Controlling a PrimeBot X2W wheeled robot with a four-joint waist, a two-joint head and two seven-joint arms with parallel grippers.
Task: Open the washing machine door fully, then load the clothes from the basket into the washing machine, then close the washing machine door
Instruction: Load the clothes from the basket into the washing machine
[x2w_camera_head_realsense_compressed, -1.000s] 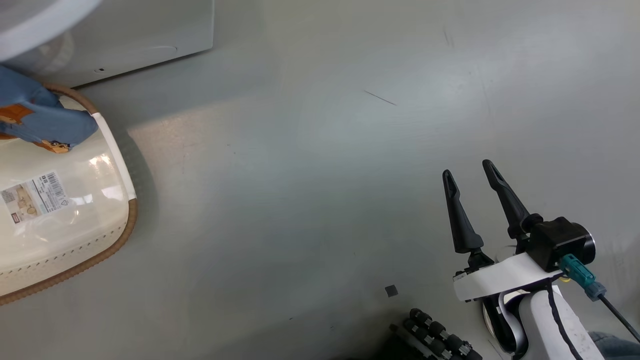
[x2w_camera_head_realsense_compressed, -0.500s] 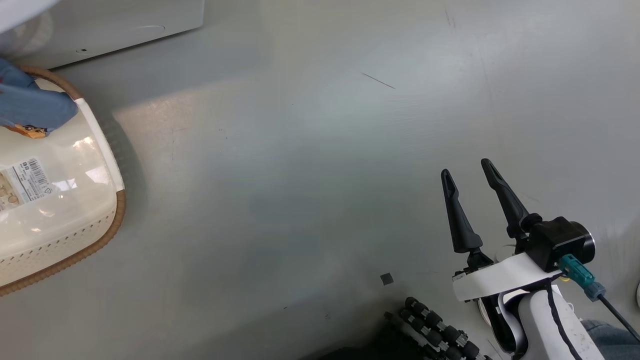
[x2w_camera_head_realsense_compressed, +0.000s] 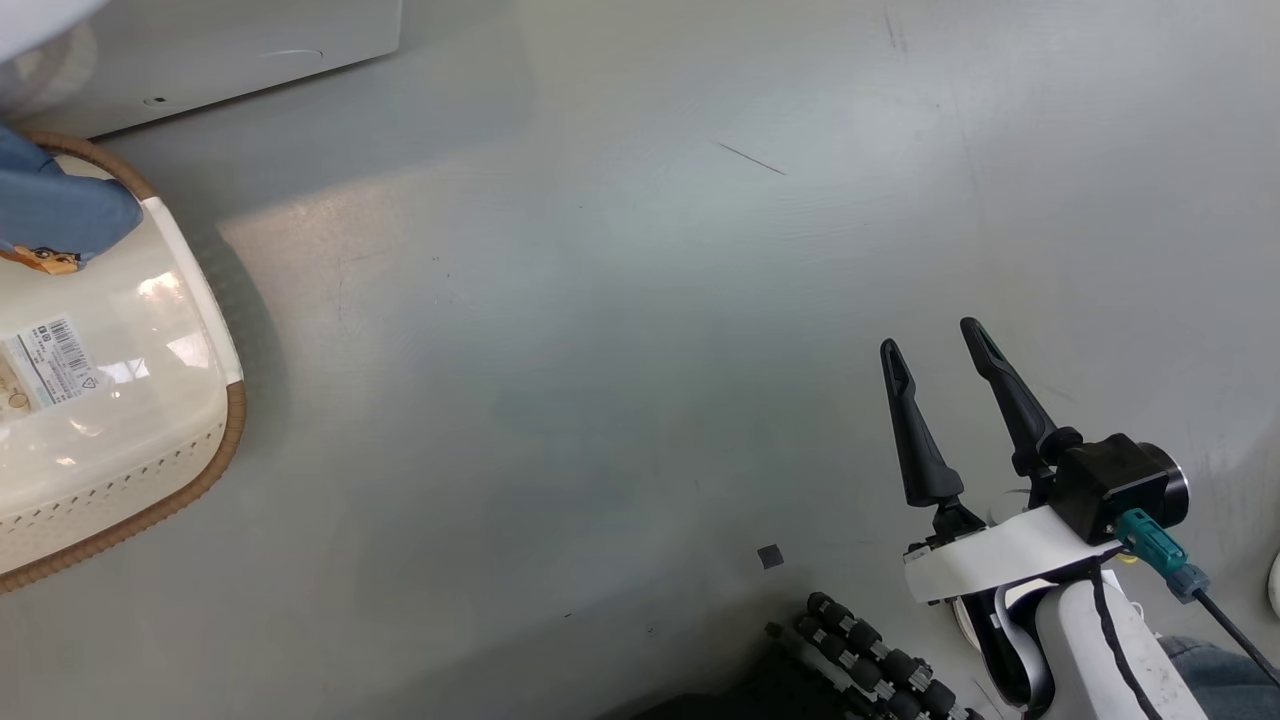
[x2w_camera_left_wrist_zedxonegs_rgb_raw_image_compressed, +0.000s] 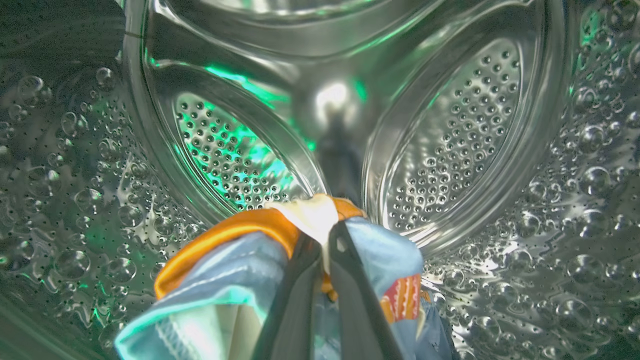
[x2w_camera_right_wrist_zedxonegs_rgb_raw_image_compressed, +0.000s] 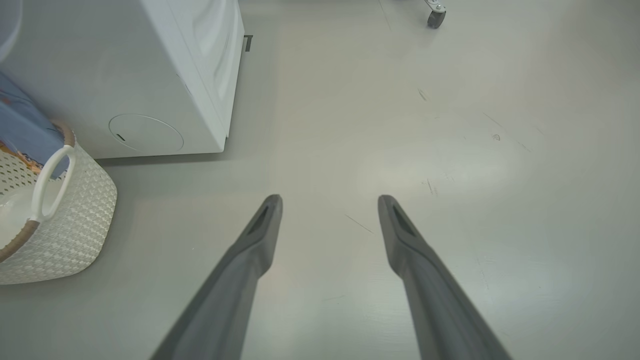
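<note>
Left gripper: the two dark fingers lie almost together, the tips pinching a fold of the clothes.
Right gripper: fingers spread wide with nothing between them; it hangs low at the robot's right side, tips aimed forward and slanting a little to its left.
Right fingers: long, straight and tapered, a slot near each tip.
Right wrist: black round housing, a teal plug and black cable at its side, a white band beneath.
Right forearm: pale, rising from the lower corner.
</note>
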